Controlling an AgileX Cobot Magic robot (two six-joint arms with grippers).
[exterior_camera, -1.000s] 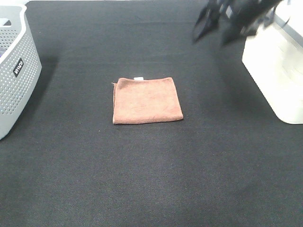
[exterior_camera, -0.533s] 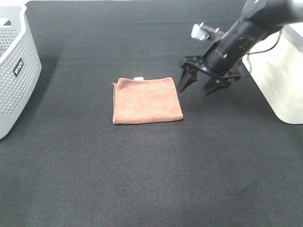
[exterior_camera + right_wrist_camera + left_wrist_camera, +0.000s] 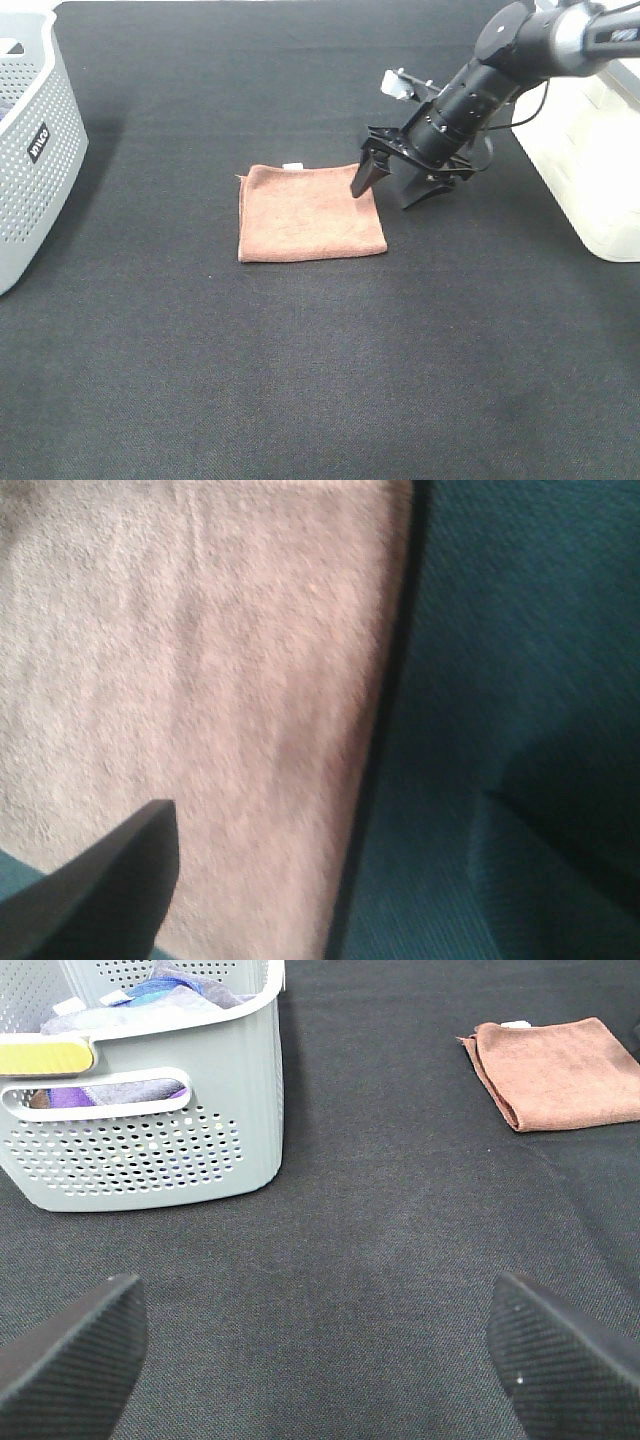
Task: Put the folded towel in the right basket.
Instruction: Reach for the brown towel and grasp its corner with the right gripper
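Observation:
The folded towel point(image 3: 310, 213), a reddish-brown square with a small white tag at its far edge, lies flat on the black table. It also shows in the left wrist view point(image 3: 555, 1070) and fills much of the right wrist view point(image 3: 200, 700). My right gripper point(image 3: 385, 190) is open, lowered over the towel's right edge, one finger over the cloth and one over the table beside it. The right basket point(image 3: 590, 160), a plain white bin, stands at the right edge. My left gripper point(image 3: 320, 1345) is open and empty, out of the exterior view.
A grey perforated basket point(image 3: 35, 150) with a black label stands at the far left, holding cloths in the left wrist view point(image 3: 140, 1110). The black table surface point(image 3: 320, 380) stretches in front of the towel.
My right arm has come down from the far right by the white bin to the towel's right edge, jaws open. The towel has not moved.

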